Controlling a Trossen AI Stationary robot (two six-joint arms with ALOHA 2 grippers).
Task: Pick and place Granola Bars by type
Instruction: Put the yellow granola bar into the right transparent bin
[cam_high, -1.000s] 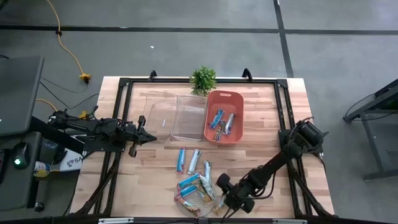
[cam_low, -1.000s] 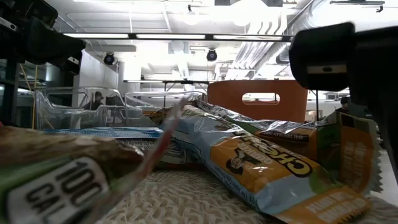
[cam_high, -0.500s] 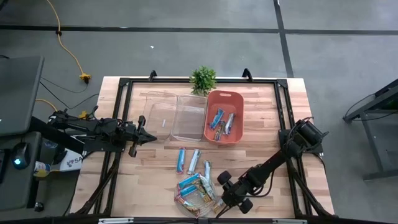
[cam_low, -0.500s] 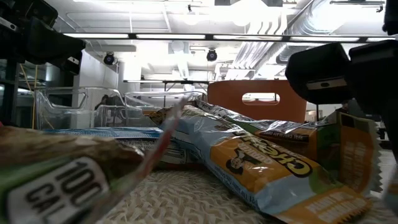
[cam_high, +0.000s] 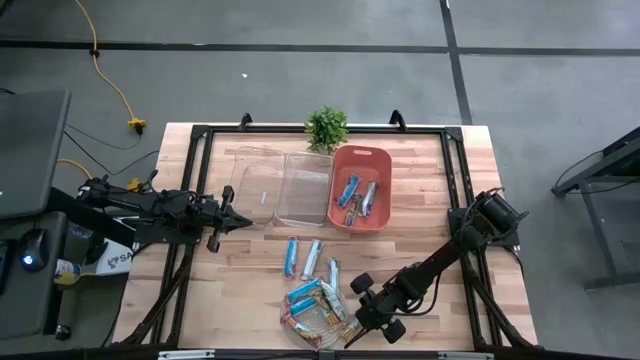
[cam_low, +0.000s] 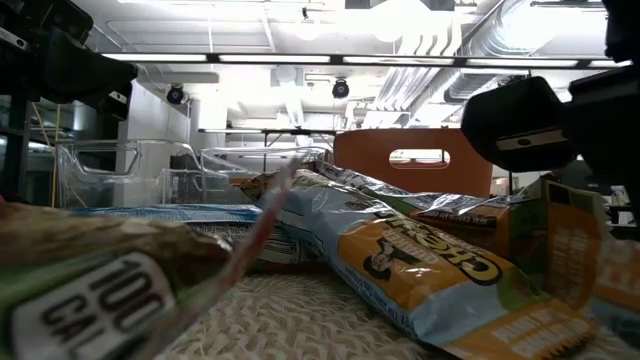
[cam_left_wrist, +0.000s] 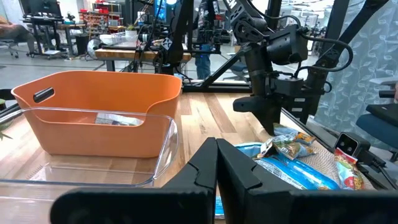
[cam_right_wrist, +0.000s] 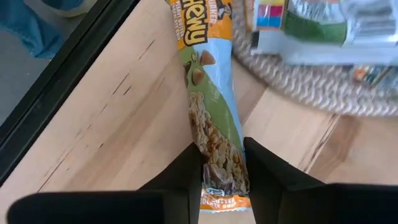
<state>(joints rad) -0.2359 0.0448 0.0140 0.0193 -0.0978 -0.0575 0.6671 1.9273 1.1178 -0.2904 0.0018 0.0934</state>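
Observation:
Several granola bars in blue, silver and brown-gold wrappers lie heaped on a round woven mat (cam_high: 315, 305) near the table's near edge. Three more bars (cam_high: 311, 260) lie flat on the wood beyond it. My right gripper (cam_high: 352, 335) is down at the mat's right rim, shut on a blue-and-orange bar (cam_right_wrist: 208, 106). That bar also shows in the low view (cam_low: 572, 245). My left gripper (cam_left_wrist: 216, 163) is shut and touches nothing. It hovers at the table's left, beside the clear bins (cam_high: 258, 190). My right gripper pinches the blue-and-orange bar's near end (cam_right_wrist: 219, 163) between its two fingers (cam_right_wrist: 186, 171), one on each long edge. The fingers slant down from the table's right and lie along the bar. The bar runs away from them beside the mat's rim (cam_right_wrist: 298, 84). Lifted or resting, I cannot tell.
An orange bin (cam_high: 361, 155) holding a few bars stands at the far middle, with two clear bins (cam_high: 305, 190) to its left and a small plant (cam_high: 326, 128) behind. A black frame (cam_high: 455, 200) runs round the table. Bare wood lies to the mat's left.
My right gripper has shifted a little toward the table's left, closer to the mat. The left arm and the bars on the table have kept still.

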